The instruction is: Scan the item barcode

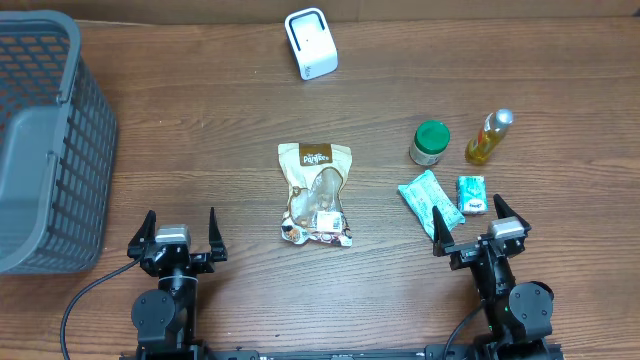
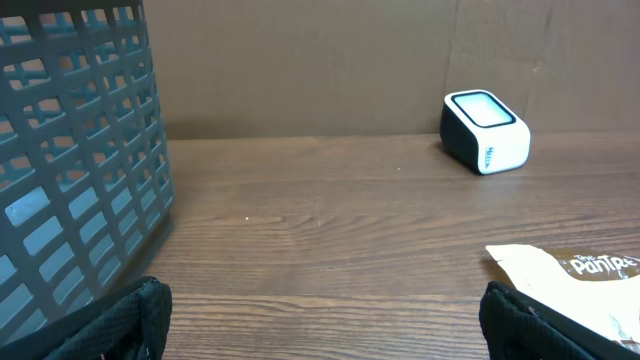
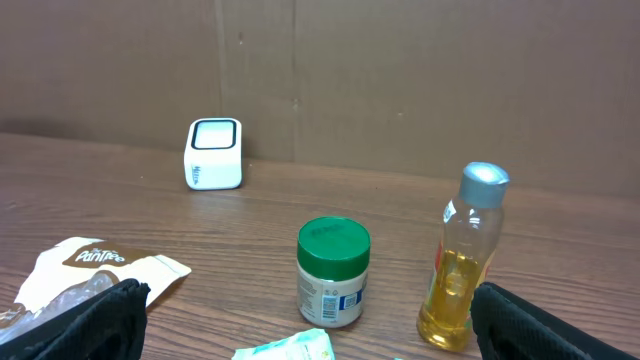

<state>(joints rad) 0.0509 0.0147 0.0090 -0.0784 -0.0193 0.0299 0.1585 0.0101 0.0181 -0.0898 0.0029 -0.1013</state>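
The scanner [image 1: 311,43], a small white box with a dark-framed face, is standing at the far edge of the table [image 1: 230,120], a little left of the middle and well apart from all other things. The bag [image 1: 316,193] is lying flat in the middle of the table with its brown printed top pointing toward the scanner; through its clear part, pale contents are showing, but what they are I cannot tell. To the right of the bag, the jar [image 1: 430,143] is standing upright with its green lid on, so its contents are staying hidden. Just beside it on the right, the bottle [image 1: 489,137] is standing upright too, with a silver cap, and yellow liquid is filling most of it. Nearer to the arms, the big packet [image 1: 430,200] and the small packet [image 1: 472,195], both teal, are lying side by side. The right gripper [image 1: 467,208] is hovering just before these two packets with its jaws spread wide, pinching nothing. The left gripper [image 1: 181,222] is waiting left of the bag, also spread wide and holding nothing; in the left wrist view its fingers [image 2: 135,325] are showing only at the lower corners. The grey mesh basket [image 1: 40,140] is standing at the left edge with its open top facing upward.
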